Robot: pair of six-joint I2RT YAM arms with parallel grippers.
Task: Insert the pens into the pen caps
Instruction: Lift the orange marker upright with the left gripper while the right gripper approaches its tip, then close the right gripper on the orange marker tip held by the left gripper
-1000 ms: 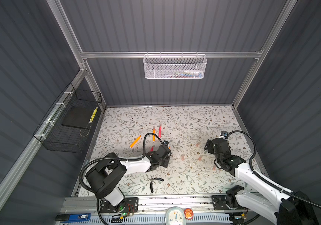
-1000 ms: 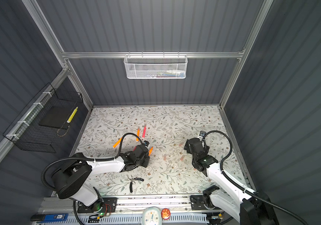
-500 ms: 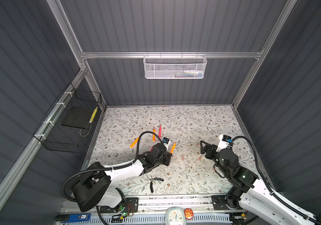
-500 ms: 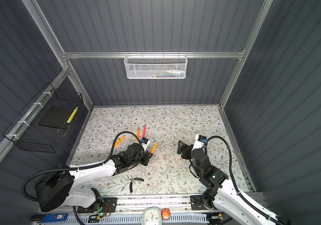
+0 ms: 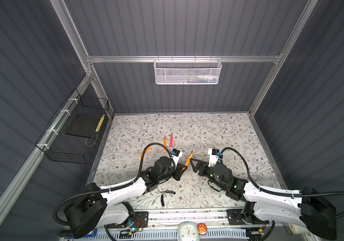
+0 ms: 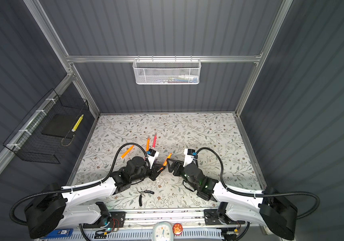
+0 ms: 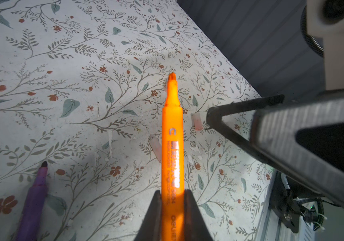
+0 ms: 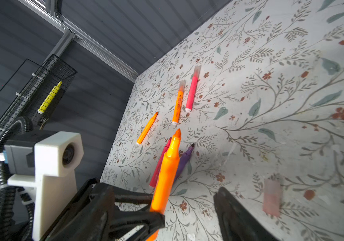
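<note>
Far left of the held pen (image 5: 188,159), a black basket (image 5: 77,133) is hung on the side wall, and a yellow pen (image 5: 100,123) is seen inside it. On the floral mat (image 5: 219,133), well left of the held pen, a bare orange pen (image 6: 127,152) is laid at a slant. Between it and the held pen, towards the rear wall, a capped orange pen (image 5: 164,144) and a capped pink pen (image 5: 171,141) are laid side by side, close but apart. Pliers (image 5: 165,195) are found on the mat on the front-rail side of the held pen, a little to its left. Close by the held pen, a purple pen (image 8: 184,158) and a pink pen (image 8: 154,178) are laid together on the mat, their tips bare.

The left gripper (image 5: 182,168) is clenched on the lower barrel of the held pen in both top views. The orange barrel is seen pinched between the jaws in the left wrist view, and its bare tip is pointed towards the rear wall and slightly right.

A cap (image 7: 156,148) is seen on the mat just beside the held pen's barrel, and a second cap (image 7: 196,122) on its other side.

Just right of the held pen, the right gripper (image 5: 193,164) is turned towards it with its jaws apart. One of its fingertips (image 7: 210,119) is seen just beside the second cap and apart from the held pen.
</note>
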